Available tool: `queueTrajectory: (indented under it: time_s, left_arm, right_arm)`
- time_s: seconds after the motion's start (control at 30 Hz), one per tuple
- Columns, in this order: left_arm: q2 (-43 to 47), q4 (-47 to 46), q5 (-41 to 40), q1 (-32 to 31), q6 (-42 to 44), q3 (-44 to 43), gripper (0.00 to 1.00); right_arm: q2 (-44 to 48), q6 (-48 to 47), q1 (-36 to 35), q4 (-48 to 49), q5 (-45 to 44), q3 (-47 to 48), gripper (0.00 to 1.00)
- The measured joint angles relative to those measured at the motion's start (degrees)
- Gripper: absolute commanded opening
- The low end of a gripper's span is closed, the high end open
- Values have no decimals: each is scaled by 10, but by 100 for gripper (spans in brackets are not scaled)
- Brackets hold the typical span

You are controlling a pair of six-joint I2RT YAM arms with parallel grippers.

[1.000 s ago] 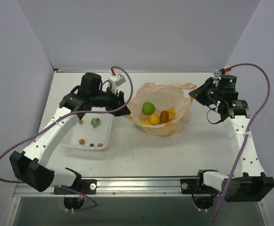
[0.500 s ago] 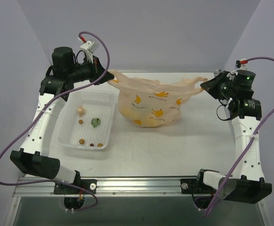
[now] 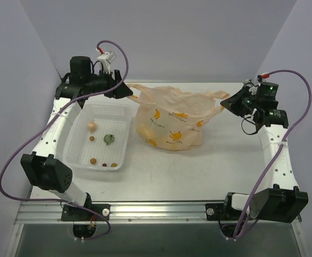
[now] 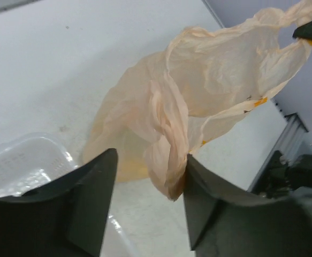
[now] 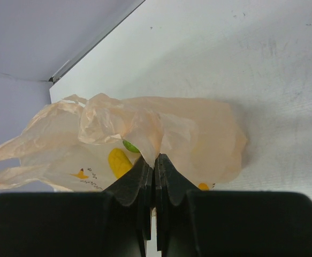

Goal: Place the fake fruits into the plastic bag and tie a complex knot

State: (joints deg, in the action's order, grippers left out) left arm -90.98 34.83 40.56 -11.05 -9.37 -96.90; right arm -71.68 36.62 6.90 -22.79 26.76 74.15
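The peach plastic bag [image 3: 170,120] with banana prints stands mid-table, its top stretched between both grippers. The fake fruits are inside it; in the right wrist view a green one [image 5: 130,145] and a yellow one [image 5: 118,161] show through its open mouth. My left gripper [image 3: 124,91] is open at the bag's left end; in the left wrist view [image 4: 150,156] the twisted handle [image 4: 169,160] hangs between the fingers against the right one. My right gripper [image 3: 226,103] is shut on the bag's right handle, pinched at its tips in the right wrist view [image 5: 154,158].
A white mesh tray [image 3: 74,143] sits left of the bag, under the left arm. It holds a small dark-green leafy piece [image 3: 108,139] and several tiny brown bits [image 3: 92,126]. The back wall is close behind both grippers.
A second ago the bag lay open on the table with the fruits showing. Both grippers lifted it by the handles, then came inward and lower; the top has slackened.
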Motion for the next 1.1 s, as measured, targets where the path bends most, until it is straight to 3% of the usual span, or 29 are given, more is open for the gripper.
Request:
queueTrajectory:
  time_s: [0.1,0.2,0.37,0.57,0.77,0.9,1.1]
  left_arm:
    - [2,-2,0,11,23,-28,92]
    - [15,-23,1,11,63,-43,97]
    - [63,-44,15,-42,187,-33,97]
    - [166,-51,11,-200,404,96,97]
    - [150,-49,-43,-297,544,165,98]
    - [92,-95,-103,-333,564,189,97]
    - [66,-227,-193,-339,569,237,97]
  right_arm:
    - [0,2,-7,4,4,0,0]
    - [0,2,-13,7,8,0,0]
    - [9,-12,-32,7,13,0,0]
    - [66,-64,-63,10,17,-6,0]
    - [115,-101,-67,12,22,-24,0]
    - [132,-140,-75,11,33,-58,0]
    - [170,-205,-81,5,59,-105,0]
